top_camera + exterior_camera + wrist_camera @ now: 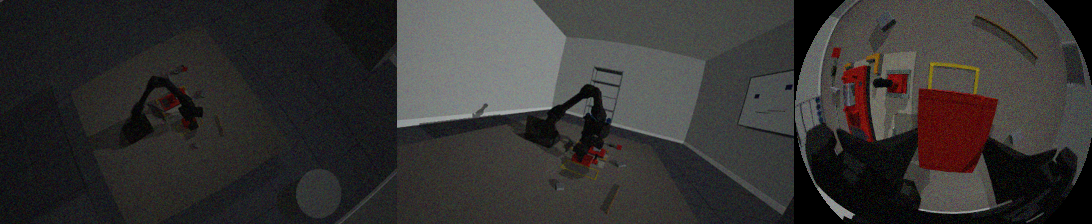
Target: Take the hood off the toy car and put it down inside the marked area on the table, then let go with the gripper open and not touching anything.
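Note:
My gripper (951, 135) (583, 154) (191, 122) is shut on the red hood (955, 129) (586, 160) (185, 122), a flat red panel, and holds it low over the table. In the wrist view the yellow outline of the marked area (954, 64) lies just beyond the hood. It also shows in the exterior view (576, 174), in front of the gripper. The red and white toy car (857, 92) (598, 151) (169, 101) stands to the left of the hood in the wrist view. The light is dim and fine detail is lost.
A brown bar (610, 198) (219, 125) and a small grey block (557, 184) lie on the table beyond the marked area. A small red piece (619, 147) (183, 69) lies behind the car. The arm's base (540, 131) stands at the back. A shelf (606, 89) stands at the wall.

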